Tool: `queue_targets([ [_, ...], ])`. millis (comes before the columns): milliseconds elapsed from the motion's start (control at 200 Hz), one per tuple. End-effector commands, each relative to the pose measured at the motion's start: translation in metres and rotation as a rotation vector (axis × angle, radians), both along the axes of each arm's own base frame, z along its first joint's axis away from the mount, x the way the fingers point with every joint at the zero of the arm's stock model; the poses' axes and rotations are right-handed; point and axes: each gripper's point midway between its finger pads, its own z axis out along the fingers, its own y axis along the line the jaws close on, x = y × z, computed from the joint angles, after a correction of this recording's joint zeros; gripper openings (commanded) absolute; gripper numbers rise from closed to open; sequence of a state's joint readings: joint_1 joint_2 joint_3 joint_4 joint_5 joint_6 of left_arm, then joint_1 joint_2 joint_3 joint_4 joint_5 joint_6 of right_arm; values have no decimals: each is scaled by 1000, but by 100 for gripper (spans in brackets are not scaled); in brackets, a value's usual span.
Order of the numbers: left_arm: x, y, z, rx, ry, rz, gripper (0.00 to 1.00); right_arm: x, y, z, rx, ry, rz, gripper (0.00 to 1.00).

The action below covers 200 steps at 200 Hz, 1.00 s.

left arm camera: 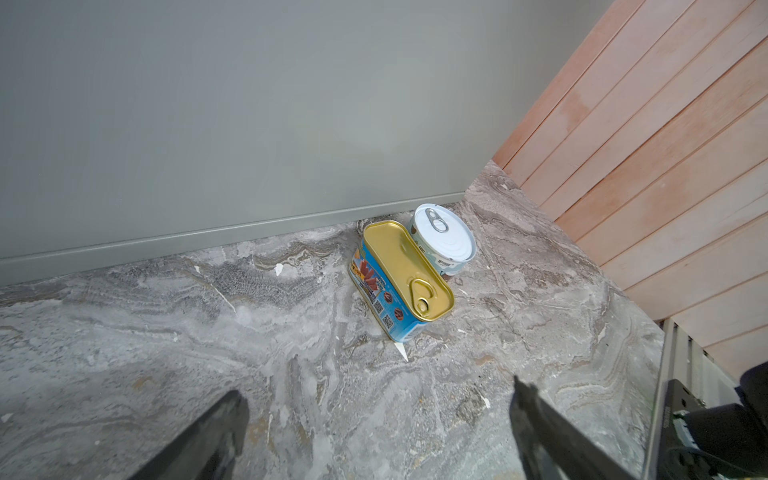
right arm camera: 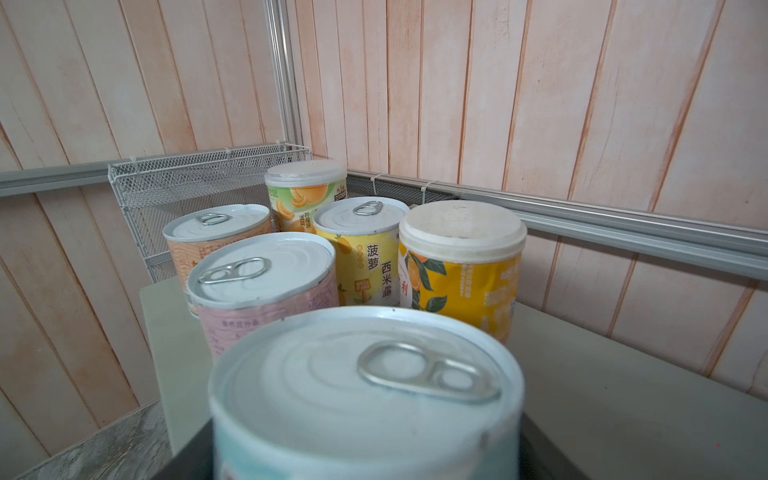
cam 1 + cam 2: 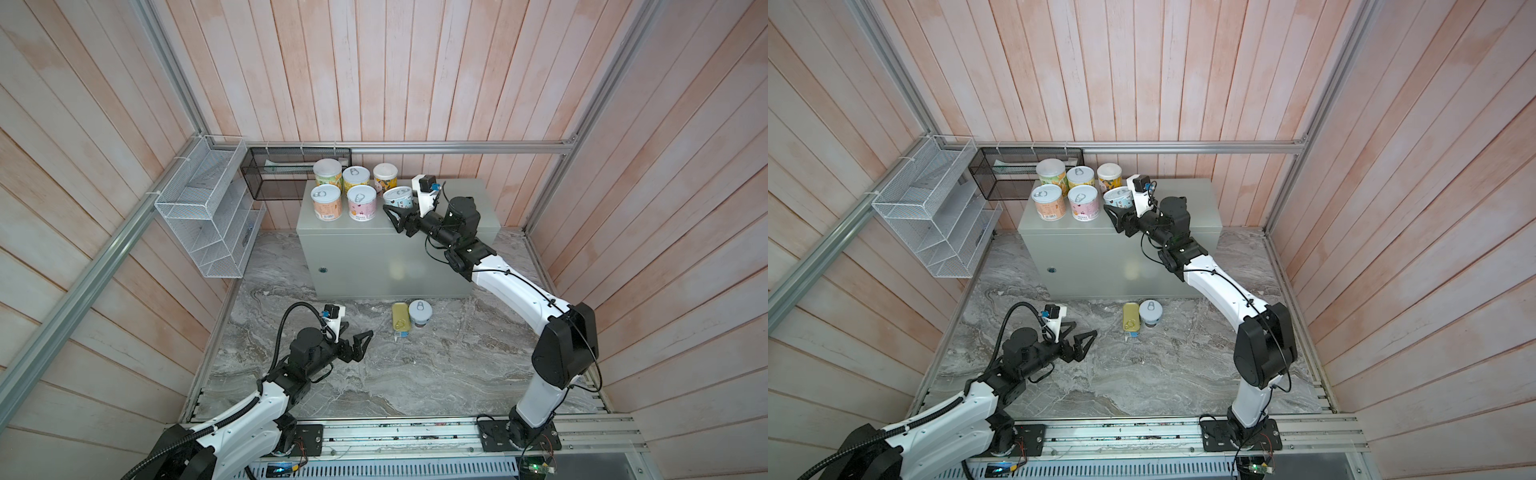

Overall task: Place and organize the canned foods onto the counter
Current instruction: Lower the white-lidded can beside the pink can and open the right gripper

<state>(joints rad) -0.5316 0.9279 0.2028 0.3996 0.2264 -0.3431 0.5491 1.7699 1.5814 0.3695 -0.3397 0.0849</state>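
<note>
The left gripper is held low over the marbled stone surface, well short of the counter, with its jaws spread wide. Open stone is seen on every side of it. Just before the middle of the counter's front face, the gold oblong tin and a low round can are set lids up, about touching. A narrow strip of stone is seen between them and the counter's base edge.

On the counter's top, the right gripper is clamped on a tilted pale blue can; contact with the top cannot be told. It is held just beside the pink can, which is stood with the peach can in the nearer row. Behind them, by the rear edge, are ranged the green can, yellow can and orange can, all packed close at the basket-side end. The counter's other end is bare and flat grey, crossed only by the arm.

Beyond that corner, a black mesh basket and a white wire basket are hung on pink plank walls.
</note>
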Motion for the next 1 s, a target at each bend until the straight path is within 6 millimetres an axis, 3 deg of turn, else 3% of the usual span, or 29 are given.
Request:
queue_targets([
  [0,6,-3,11,-3,-25,4,100,-2,3,31,50,-98,-10,63],
  [415,8,-5,5,4,-6,-1,100,18,13,16,33,-55,-23,67],
  [560,9,-6,2,9,0,-2,100,13,16,16,21,-55,7,83],
  [995,9,-9,-4,16,22,-17,100,-4,-5,22,17,-88,-44,90],
])
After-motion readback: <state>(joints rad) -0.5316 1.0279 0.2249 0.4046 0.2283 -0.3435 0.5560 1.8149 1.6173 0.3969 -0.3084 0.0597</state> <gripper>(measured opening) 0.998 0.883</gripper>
